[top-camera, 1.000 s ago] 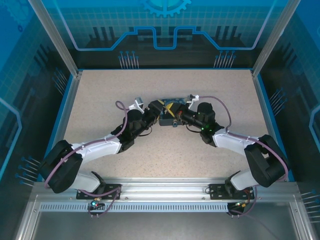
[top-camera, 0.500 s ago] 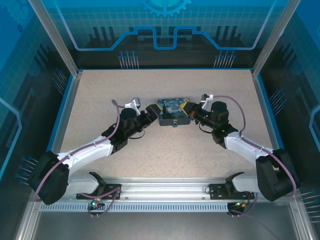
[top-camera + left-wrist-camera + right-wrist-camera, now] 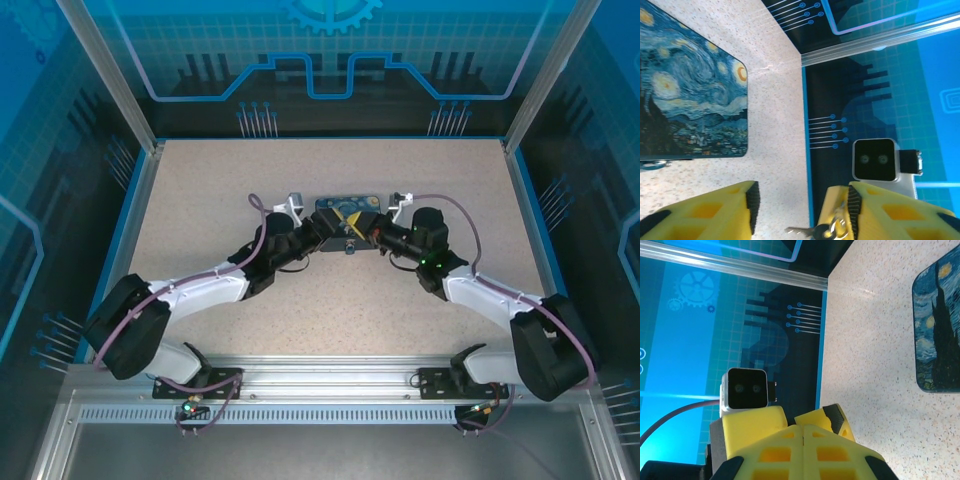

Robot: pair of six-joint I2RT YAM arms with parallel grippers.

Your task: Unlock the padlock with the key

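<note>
The starry-night box (image 3: 345,208) lies mid-table, and the tiny padlock (image 3: 350,246) sits at its front edge, showing as a sliver at the box's edge (image 3: 654,164) in the left wrist view. Both grippers meet high above the box. My right gripper (image 3: 364,232) (image 3: 803,429) is shut, and its yellow fingers (image 3: 836,212) reach in between the left gripper's jaws. The small dark key (image 3: 807,231) with its ring sticks out from those fingers, tip pointing left. My left gripper (image 3: 328,230) (image 3: 802,202) stands open around them, pads apart.
Speckled tabletop (image 3: 330,320) stretches in front of the arms. A blue rim and clear walls with aluminium posts (image 3: 140,110) enclose the table. The box's top (image 3: 685,95) lies left of the left gripper and at the right edge (image 3: 939,330) of the right wrist view.
Half a second ago the grippers stood apart at the box's two sides. Both have swung inward and now meet over the box. The left jaws have narrowed somewhat.
</note>
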